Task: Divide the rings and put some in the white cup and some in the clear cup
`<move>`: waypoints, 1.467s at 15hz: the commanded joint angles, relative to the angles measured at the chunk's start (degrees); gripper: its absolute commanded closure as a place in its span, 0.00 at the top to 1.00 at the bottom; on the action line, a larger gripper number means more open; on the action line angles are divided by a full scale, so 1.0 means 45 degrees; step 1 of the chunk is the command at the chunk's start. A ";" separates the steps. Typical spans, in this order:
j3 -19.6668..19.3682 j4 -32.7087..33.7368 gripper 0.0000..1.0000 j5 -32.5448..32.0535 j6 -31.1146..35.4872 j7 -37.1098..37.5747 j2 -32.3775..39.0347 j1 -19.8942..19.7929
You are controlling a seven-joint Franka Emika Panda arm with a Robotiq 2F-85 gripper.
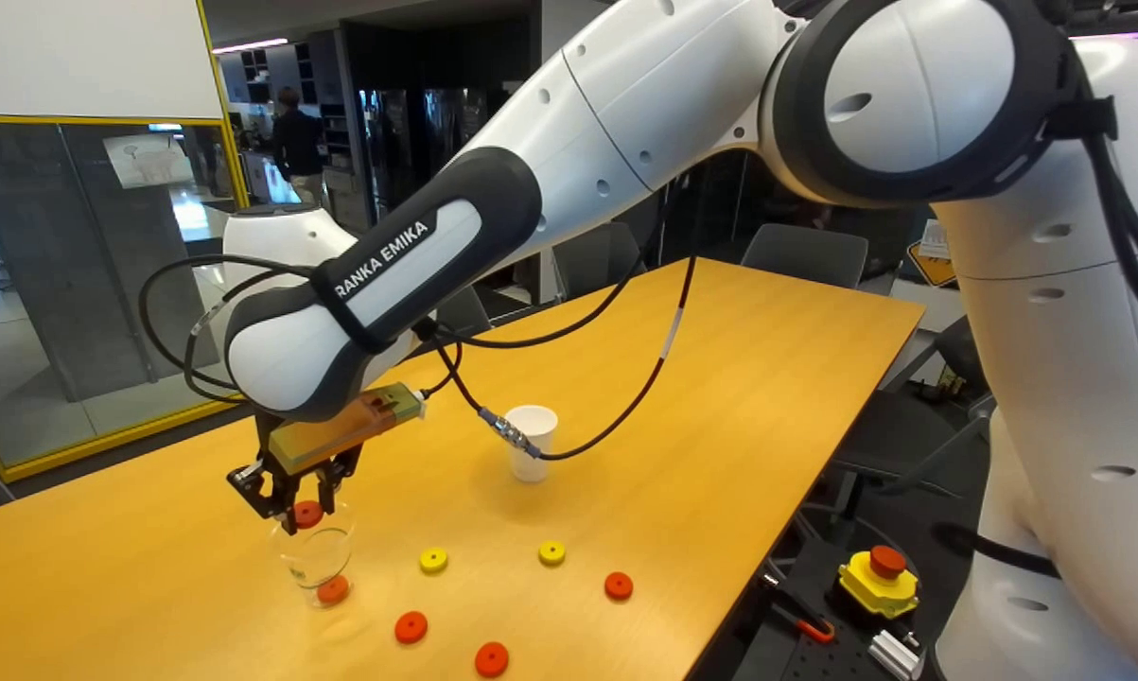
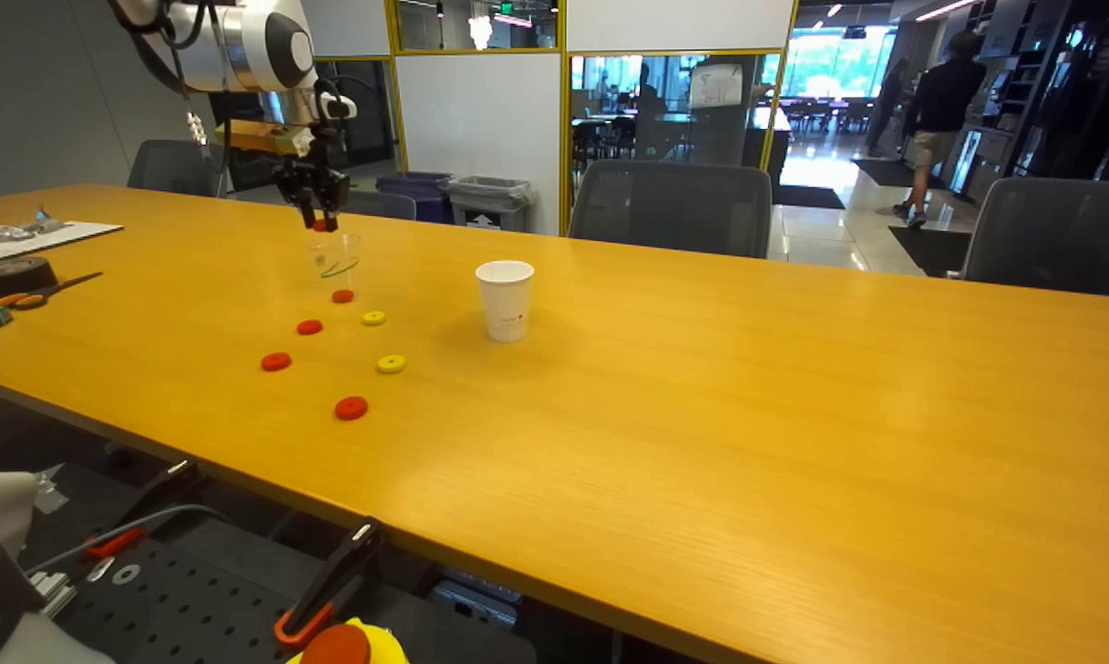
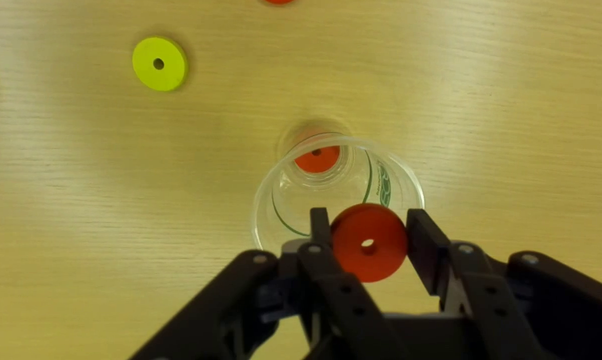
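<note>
This looks part office meeting room, part robot lab. Dark-grey mesh-backed chairs (image 2: 669,207) stand along a long, flat, honey-coloured, wood-grained table (image 2: 794,415). Behind are plain white panels (image 2: 477,129) and clear glass panes (image 2: 674,134) in narrow yellow frames (image 2: 564,138), with a grey plastic bin (image 2: 491,195) in front. Further back in an exterior view, a shiny pale tiled floor (image 2: 814,235), a person in a dark top and beige shorts (image 2: 941,101), and broad bright windows (image 2: 844,69) suggest a shared workplace. The lab shows in the jointed white-and-black robot arm (image 1: 616,104), a black plate dotted with round holes (image 2: 194,599) and a round red button (image 1: 887,562) on a yellow housing (image 1: 876,592)
</note>
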 commanded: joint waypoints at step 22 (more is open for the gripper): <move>-0.0585 -0.2740 1.00 0.0013 -0.0561 0.0289 -0.2249 -0.0573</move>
